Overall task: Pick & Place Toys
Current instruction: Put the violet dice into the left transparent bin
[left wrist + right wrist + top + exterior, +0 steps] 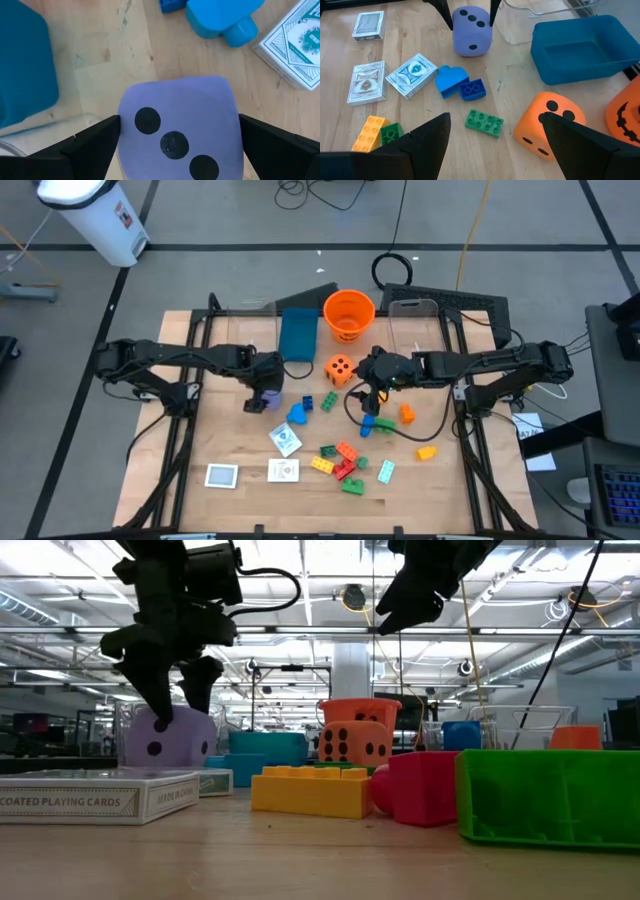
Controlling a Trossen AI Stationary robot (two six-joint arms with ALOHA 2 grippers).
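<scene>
A purple die (pixel 200 100) rests on the wooden table (pixel 230 430), left of centre, beside the teal box (pixel 297 333). My left gripper (pixel 179 119) points down over it, open, with one finger on each side of the die; neither plainly touches it. An orange die (pixel 340 369) sits near the orange bucket (pixel 349 314). Coloured bricks (pixel 345 460) and white card packs (pixel 285 439) lie toward the near side. My right gripper (pixel 495 150) hangs open above the table's middle right, with nothing between its fingers.
A blue piece (pixel 451 80) and a green brick (pixel 484 122) lie between the two dice. Clear bins (pixel 420 330) stand at the far edge beside the bucket. Dark frame rails (pixel 180 440) run along the table's left and right sides.
</scene>
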